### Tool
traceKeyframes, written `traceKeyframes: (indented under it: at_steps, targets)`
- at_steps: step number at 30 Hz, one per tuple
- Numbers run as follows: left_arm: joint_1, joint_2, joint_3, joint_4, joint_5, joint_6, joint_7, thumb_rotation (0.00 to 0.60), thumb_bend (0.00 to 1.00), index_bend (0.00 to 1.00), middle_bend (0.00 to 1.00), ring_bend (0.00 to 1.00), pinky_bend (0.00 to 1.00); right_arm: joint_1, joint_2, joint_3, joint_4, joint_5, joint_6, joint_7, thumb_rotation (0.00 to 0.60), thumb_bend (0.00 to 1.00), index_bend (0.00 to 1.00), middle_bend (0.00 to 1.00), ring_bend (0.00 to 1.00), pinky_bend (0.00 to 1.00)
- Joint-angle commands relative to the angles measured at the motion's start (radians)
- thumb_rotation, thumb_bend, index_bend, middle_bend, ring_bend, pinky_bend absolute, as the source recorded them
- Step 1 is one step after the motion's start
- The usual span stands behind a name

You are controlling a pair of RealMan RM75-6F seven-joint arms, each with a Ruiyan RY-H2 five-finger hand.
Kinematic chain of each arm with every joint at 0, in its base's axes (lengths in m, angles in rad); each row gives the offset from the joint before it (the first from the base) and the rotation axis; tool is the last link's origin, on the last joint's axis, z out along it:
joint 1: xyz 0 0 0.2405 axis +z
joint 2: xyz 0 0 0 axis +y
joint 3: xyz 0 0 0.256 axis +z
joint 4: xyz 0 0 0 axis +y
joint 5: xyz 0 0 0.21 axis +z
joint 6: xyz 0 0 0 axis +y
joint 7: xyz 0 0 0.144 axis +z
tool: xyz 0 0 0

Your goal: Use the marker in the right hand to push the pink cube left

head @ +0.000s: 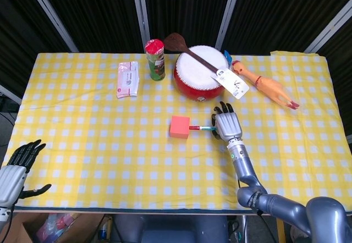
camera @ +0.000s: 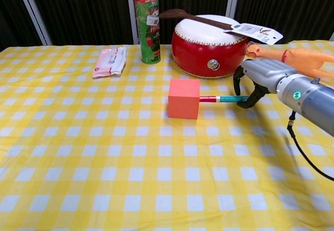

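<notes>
The pink cube (head: 180, 127) (camera: 183, 99) sits on the yellow checked cloth near the table's middle, just in front of the red drum. My right hand (head: 227, 125) (camera: 257, 78) holds a teal marker with a red cap (head: 200, 128) (camera: 223, 99) level, pointing left, and its red tip touches the cube's right face. My left hand (head: 16, 166) hangs off the table's front left corner with its fingers spread and nothing in it; the chest view does not show it.
A red drum (head: 201, 72) (camera: 210, 45) with a wooden spoon and a tag on top stands behind the cube. A green can (head: 155, 60) and a wipes packet (head: 127, 79) lie to the back left, a rubber chicken (head: 265, 86) to the back right.
</notes>
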Motion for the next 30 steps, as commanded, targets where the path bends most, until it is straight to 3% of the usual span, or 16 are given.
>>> traceKeyframes:
  at_steps: [1,18,30]
  targets:
    - [0.000,0.001,0.001,0.000,0.001,0.000,-0.002,0.600,0.03,0.00,0.00,0.00,0.00,0.001,0.000,0.002,-0.007,0.006,0.006,-0.010,0.600,0.48,0.66,0.25,0.06,0.11]
    - [-0.001,0.004,0.009,-0.002,0.018,0.003,-0.004,0.600,0.03,0.00,0.00,0.00,0.00,-0.020,0.034,0.005,-0.052,0.055,0.045,-0.078,0.600,0.49,0.66,0.26,0.07,0.11]
    - [-0.006,0.011,0.019,-0.006,0.034,0.000,-0.021,0.600,0.03,0.00,0.00,0.00,0.00,0.020,-0.031,0.026,-0.058,0.082,0.065,-0.129,0.600,0.50,0.66,0.27,0.08,0.11]
